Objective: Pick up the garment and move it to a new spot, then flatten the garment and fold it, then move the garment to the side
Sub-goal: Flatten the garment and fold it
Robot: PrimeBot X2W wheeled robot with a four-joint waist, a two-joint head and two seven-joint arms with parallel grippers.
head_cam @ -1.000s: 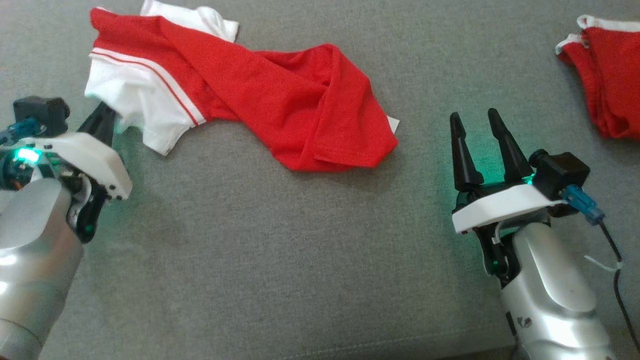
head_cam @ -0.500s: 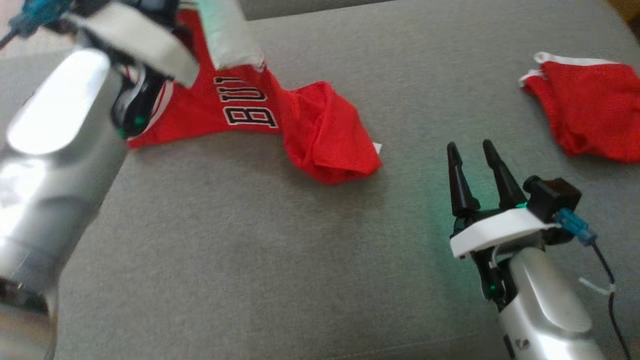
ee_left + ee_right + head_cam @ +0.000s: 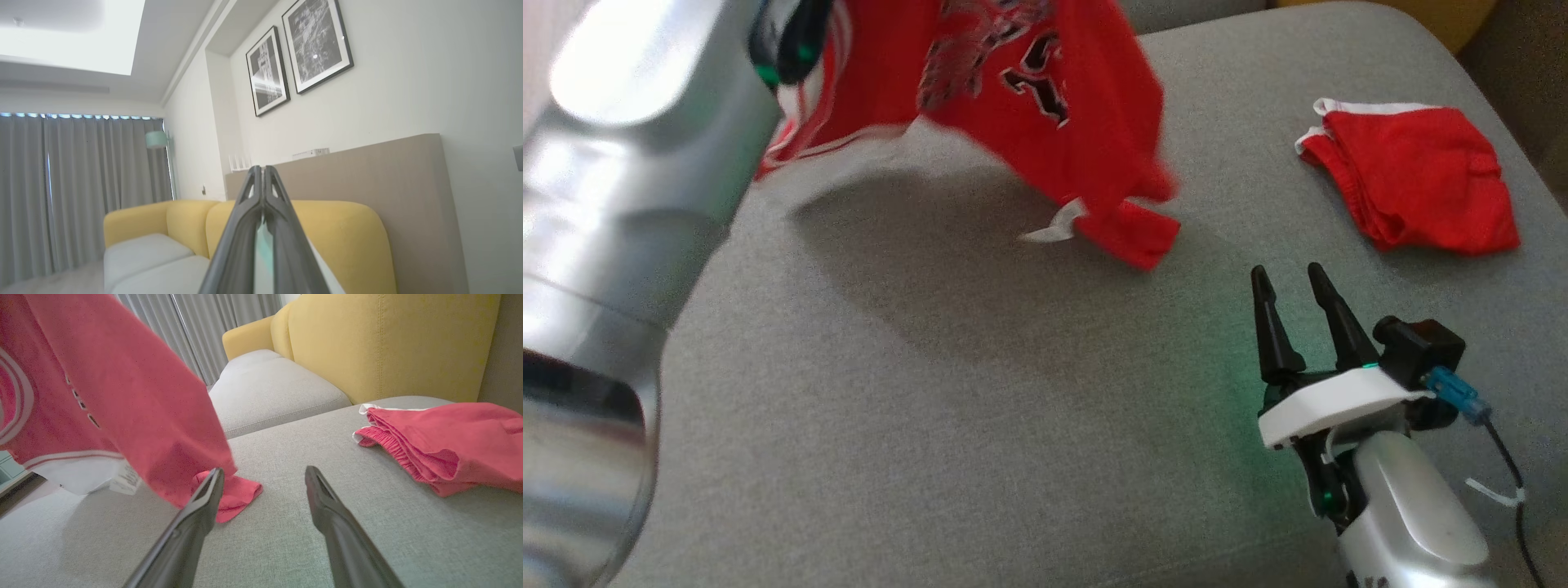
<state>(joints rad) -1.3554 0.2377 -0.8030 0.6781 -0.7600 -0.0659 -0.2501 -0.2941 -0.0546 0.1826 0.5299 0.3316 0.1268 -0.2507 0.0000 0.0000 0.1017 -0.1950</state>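
A red jersey (image 3: 1045, 90) with white trim and black lettering hangs in the air at the upper left of the head view. Its lower corner (image 3: 1143, 237) still touches the grey cushion (image 3: 931, 408). My left forearm (image 3: 629, 122) rises steeply to the garment's top edge. In the left wrist view my left gripper (image 3: 261, 167) is shut, with pale cloth pinched low between its fingers. My right gripper (image 3: 1290, 282) stands open over the cushion, right of the hanging corner and apart from it. The jersey (image 3: 122, 396) drapes left of my right gripper (image 3: 264, 471).
A second red garment (image 3: 1413, 175) with white trim lies folded at the cushion's far right (image 3: 441, 445). A yellow sofa back (image 3: 388, 343) rises behind it. Another grey seat (image 3: 269, 388) lies beyond, with curtains behind. The cushion's right edge runs beyond the second red garment.
My left arm has risen and lifted the jersey off the cushion, so it now hangs with one corner down. The head camera has tilted. The right gripper stays open in place.
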